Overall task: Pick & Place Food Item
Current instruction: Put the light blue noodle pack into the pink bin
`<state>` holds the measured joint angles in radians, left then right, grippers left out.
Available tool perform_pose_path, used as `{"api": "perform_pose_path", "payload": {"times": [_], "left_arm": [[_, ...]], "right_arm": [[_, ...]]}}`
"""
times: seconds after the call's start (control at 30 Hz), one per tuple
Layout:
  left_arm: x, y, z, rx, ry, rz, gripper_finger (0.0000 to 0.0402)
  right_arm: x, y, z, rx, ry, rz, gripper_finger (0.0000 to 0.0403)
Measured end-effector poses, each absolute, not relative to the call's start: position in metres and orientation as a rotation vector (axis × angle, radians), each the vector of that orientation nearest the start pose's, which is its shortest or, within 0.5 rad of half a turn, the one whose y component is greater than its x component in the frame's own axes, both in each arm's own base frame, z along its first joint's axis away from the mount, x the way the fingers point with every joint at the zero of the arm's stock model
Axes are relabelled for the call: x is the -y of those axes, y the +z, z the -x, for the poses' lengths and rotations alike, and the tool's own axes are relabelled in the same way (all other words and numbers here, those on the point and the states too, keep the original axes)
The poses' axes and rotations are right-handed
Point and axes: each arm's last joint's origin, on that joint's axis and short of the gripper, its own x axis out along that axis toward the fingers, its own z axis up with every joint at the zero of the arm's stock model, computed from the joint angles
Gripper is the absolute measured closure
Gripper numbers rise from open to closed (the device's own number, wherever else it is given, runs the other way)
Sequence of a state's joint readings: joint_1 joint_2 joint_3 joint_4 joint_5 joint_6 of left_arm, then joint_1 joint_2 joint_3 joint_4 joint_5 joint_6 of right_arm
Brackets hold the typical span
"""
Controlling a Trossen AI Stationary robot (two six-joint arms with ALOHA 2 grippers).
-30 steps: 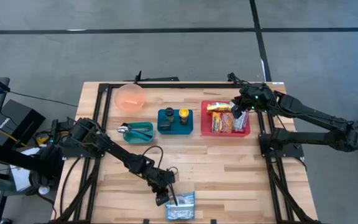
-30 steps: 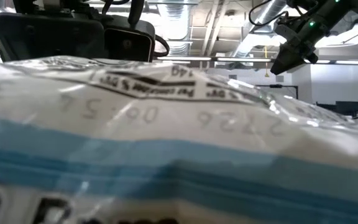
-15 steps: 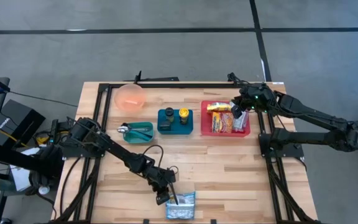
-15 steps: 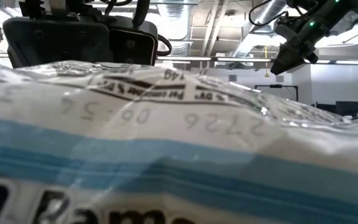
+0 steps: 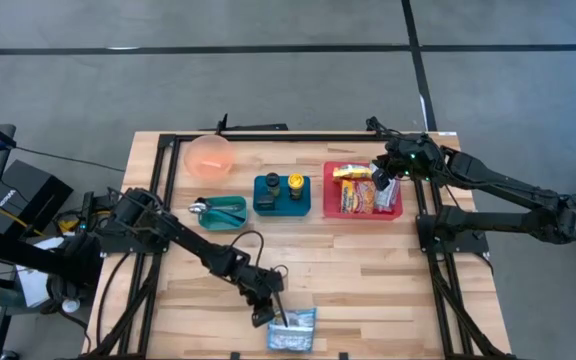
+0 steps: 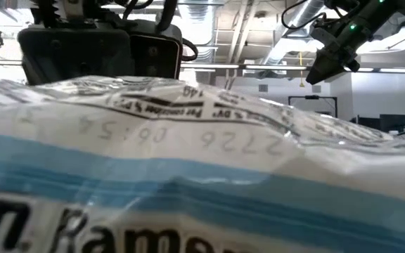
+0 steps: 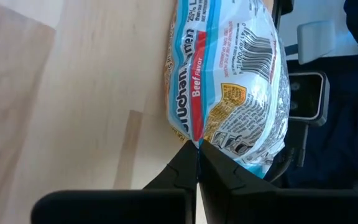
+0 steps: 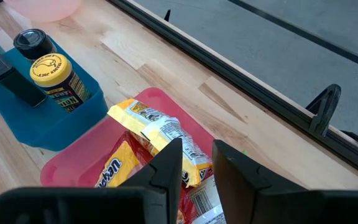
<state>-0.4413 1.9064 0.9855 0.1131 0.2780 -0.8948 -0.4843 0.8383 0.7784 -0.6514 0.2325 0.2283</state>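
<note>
Lying at the tabletop's (image 5: 368,290) near edge, the ramen packet (image 5: 291,330) fills the low view, hiding most beyond. The left gripper (image 7: 197,149) pinches its seam. The right gripper (image 8: 196,163), slightly spread, hovers over the red tray (image 5: 400,205), its snacks partly hidden.

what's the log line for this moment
left gripper: shut on ramen packet edge, near table edge | right gripper: over red tray of snack packets, nothing held
</note>
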Motion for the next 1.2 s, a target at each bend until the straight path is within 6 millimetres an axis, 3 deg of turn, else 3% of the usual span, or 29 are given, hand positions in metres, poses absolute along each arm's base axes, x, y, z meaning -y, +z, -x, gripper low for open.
{"api": "perform_pose_path", "payload": {"times": [0.2, 0.5, 0.67, 0.9, 1.2], "left_arm": [[0.163, 0.134, -0.331, -1.029, -0.291, 0.716, 0.0401], [0.157, 0.185, -0.326, -0.794, -0.317, 0.575, 0.0401], [0.150, 0.205, -0.320, -0.707, -0.251, 0.483, 0.0401], [0.141, 0.220, -0.317, -0.617, -0.153, 0.386, 0.0401], [0.119, 0.222, -0.324, -0.591, -0.066, 0.399, 0.0401]], "right_arm": [[0.082, 0.282, -0.142, -0.640, -0.767, -0.300, 0.0320], [0.082, 0.282, -0.142, -0.640, -0.767, -0.300, 0.0320], [0.082, 0.282, -0.142, -0.639, -0.767, -0.300, 0.0320], [0.082, 0.283, -0.142, -0.639, -0.767, -0.300, 0.0320], [0.082, 0.282, -0.142, -0.639, -0.767, -0.300, 0.0320]]}}
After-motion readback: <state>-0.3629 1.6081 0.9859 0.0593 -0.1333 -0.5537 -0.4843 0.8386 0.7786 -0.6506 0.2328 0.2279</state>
